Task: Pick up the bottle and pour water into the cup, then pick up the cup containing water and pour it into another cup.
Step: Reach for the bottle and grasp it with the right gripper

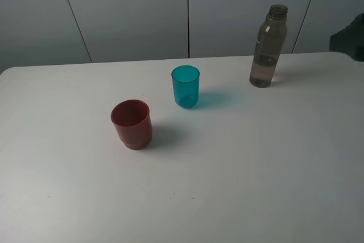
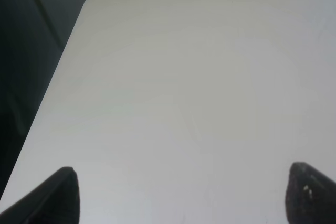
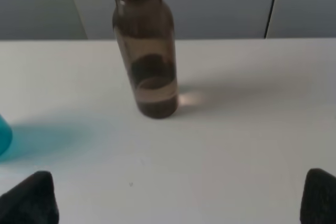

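Note:
The bottle (image 1: pixel 267 46) stands upright and uncapped at the table's back right, with a little water at the bottom. The teal cup (image 1: pixel 186 86) stands upright near the middle. The red cup (image 1: pixel 132 123) stands upright to its front left. In the right wrist view my right gripper (image 3: pixel 178 187) is open and empty, with the bottle (image 3: pixel 147 66) ahead of it and well apart; a sliver of the teal cup (image 3: pixel 4 135) shows at that frame's edge. In the left wrist view my left gripper (image 2: pixel 184 187) is open and empty over bare table. Neither gripper's jaws show in the high view.
The white table (image 1: pixel 256 169) fills the high view, with grey wall panels (image 1: pixel 131 9) behind it. A dark shape (image 1: pixel 348 41) shows at the right edge. The left wrist view shows the table's rounded corner (image 2: pixel 92 1) and a side edge.

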You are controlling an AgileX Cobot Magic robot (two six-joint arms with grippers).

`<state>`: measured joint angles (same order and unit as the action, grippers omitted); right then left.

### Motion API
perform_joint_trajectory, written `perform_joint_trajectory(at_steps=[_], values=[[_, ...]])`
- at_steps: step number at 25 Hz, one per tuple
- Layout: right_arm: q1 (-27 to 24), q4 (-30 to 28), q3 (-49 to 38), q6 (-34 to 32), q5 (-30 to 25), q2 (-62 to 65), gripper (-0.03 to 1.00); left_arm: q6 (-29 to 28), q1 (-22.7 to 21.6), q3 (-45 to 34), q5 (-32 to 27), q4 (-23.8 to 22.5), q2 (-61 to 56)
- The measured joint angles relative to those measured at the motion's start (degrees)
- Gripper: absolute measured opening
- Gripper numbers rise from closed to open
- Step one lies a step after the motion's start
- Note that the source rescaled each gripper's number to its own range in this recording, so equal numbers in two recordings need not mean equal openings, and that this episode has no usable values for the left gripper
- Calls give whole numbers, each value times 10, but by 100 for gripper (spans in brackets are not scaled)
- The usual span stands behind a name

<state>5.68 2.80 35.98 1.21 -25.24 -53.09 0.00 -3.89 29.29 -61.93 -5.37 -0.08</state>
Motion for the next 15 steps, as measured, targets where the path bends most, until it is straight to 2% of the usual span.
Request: perform_joint_trajectory(at_steps=[3,5,15], values=[[54,-9,0,3,31,-65,100,0,0,0,0,0,0],[71,-7,0,4,57,-101,100,0,0,0,0,0,0],[76,-6,-19,5,150,-229,100,0,0,0,0,0,0]])
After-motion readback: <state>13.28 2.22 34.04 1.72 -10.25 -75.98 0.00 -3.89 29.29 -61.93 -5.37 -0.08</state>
